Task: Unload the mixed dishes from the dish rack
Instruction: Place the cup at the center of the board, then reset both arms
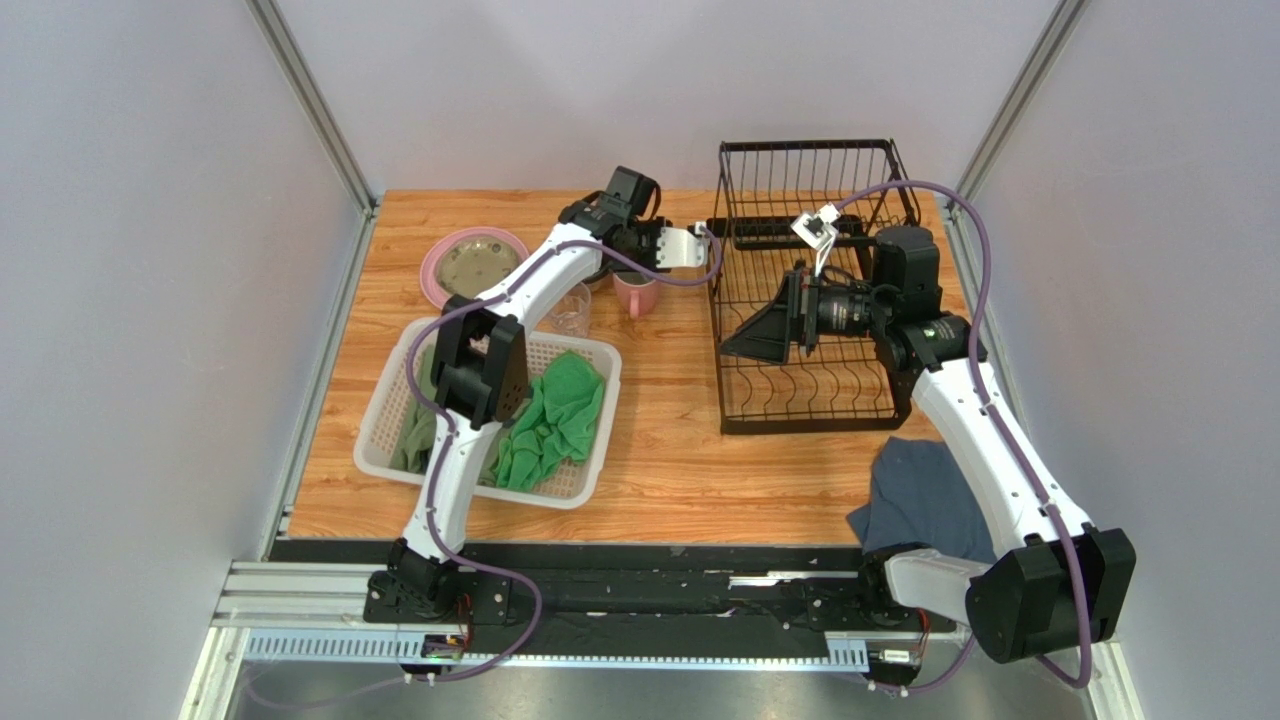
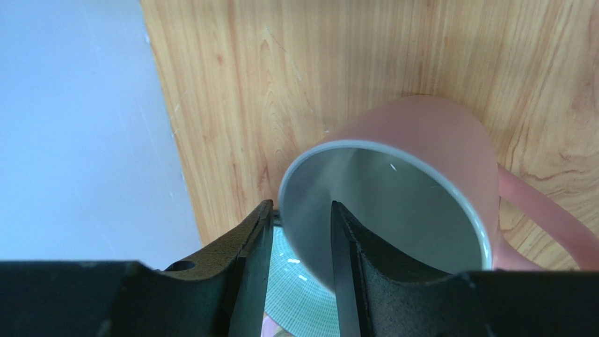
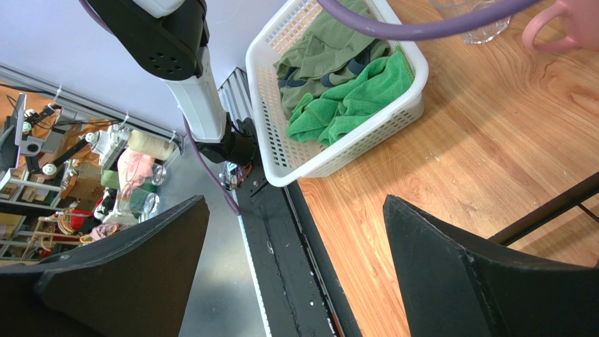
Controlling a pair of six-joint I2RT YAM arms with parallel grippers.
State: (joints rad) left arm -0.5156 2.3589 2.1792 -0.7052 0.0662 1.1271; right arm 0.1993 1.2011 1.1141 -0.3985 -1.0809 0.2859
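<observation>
**Top external view.** The left claw [image 1: 639, 270] reaches down onto the pink mug [image 1: 637, 297]. The mug is at the far side of the worktop [image 1: 676, 450], just left of the dish rack [image 1: 809, 147] and right of the clear glass cup [image 1: 568, 311]. Farther left lies the large pink plate [image 1: 445, 258], with a grey-olive dish [image 1: 481, 264] on it. A white basket [image 1: 388, 450] holding green cloths [image 1: 564, 405] sits nearer the arm bases. The right claw [image 1: 759, 333] hovers over the rack's lower tray, fingers spread. A blue-grey cloth [image 1: 909, 495] lies at the near right corner.

**Left wrist view.** The left claw [image 2: 301, 232] is part open astride the rim of the pink mug [image 2: 436, 133]. One finger [image 2: 242, 260] is outside the wall and the other [image 2: 355, 267] is inside the pale interior. The handle points right. Whether the mug's base rests on the worktop [image 2: 232, 84] cannot be told.

**Right wrist view.** The right claw [image 3: 294, 203] stands wide open, with the worktop's near edge showing between its fingers. Beyond it are the white basket [image 3: 337, 151] with the green cloths [image 3: 344, 98]. The mug's handle [image 3: 562, 21] is at the upper right corner.
</observation>
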